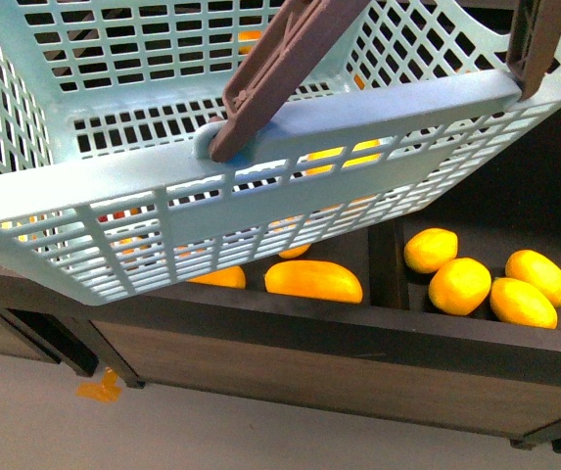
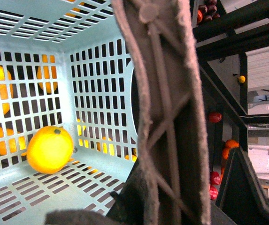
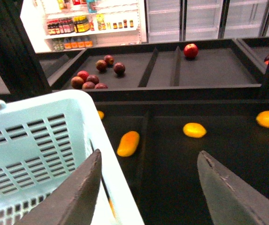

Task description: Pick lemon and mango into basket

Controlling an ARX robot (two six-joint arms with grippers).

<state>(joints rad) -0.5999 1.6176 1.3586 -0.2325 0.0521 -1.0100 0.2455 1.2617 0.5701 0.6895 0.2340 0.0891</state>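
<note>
Front view is mostly the tilted light aqua slotted plastic basket (image 1: 388, 113), its edges cropped. A blurred brown handle (image 2: 167, 117) masks the left gripper (image 2: 186, 206), so its grip is unreadable. The right gripper (image 3: 149, 157) is spread and empty. A small yellow lemon (image 2: 49, 150) lies in the basket's corner.

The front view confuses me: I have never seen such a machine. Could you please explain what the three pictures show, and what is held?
This is a robot with two arms, each ending in a hand, standing before a fruit shelf. The front view comes from a camera on its body: the aqua basket hangs tilted above a dark shelf with yellow fruits. The left wrist camera looks past the brown handle into the basket, where one lemon lies; the left hand probably holds that handle, but it is not clearly seen. The right wrist camera shows the right hand open and empty, facing the shelves.
</note>
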